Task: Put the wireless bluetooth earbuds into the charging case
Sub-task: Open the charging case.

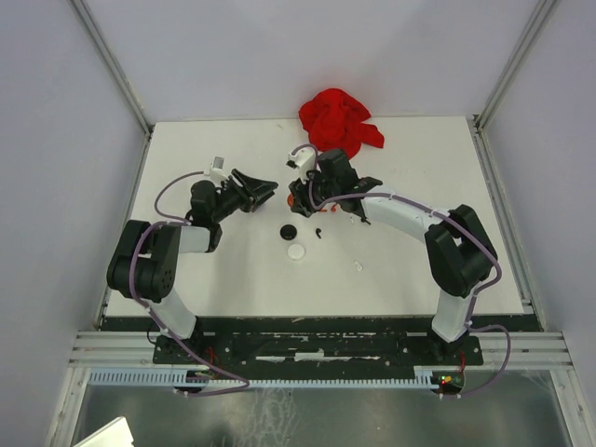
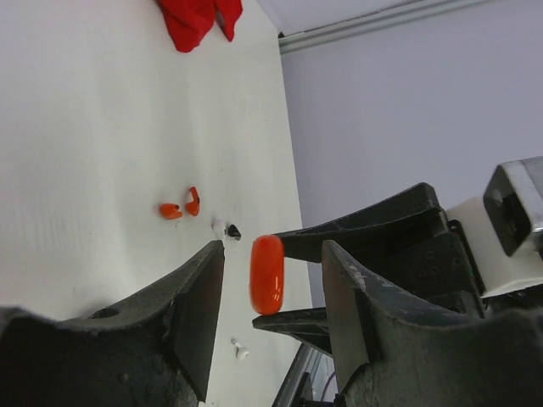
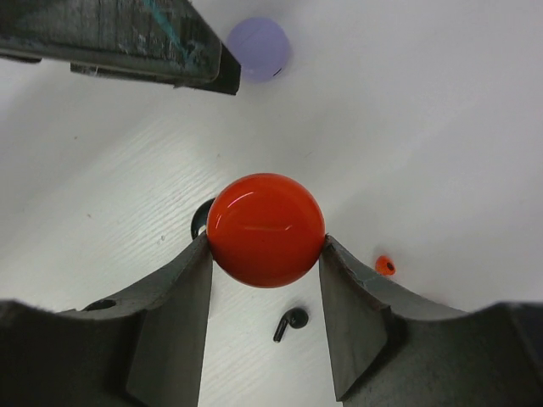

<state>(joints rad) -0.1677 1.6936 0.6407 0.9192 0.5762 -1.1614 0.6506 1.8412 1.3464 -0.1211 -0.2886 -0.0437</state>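
At the far edge of the white counter [image 1: 419,261] a red cloth [image 1: 337,119] is bunched. The right tool [image 3: 265,246] is clamped on the round red charging case [image 3: 265,229], presented edge-on to the left tool [image 2: 273,250], whose jaws are parted and empty. Two red earbuds [image 2: 170,210] are seen on the counter beyond the left tool, close beneath the occupied right one.

Red cloth [image 1: 337,121] on a white table [image 1: 214,275], grey walls [image 1: 56,140] around.
The cloth lies crumpled at the table's far edge, a little right of centre; a metal rail [image 1: 317,352] runs along the near edge.
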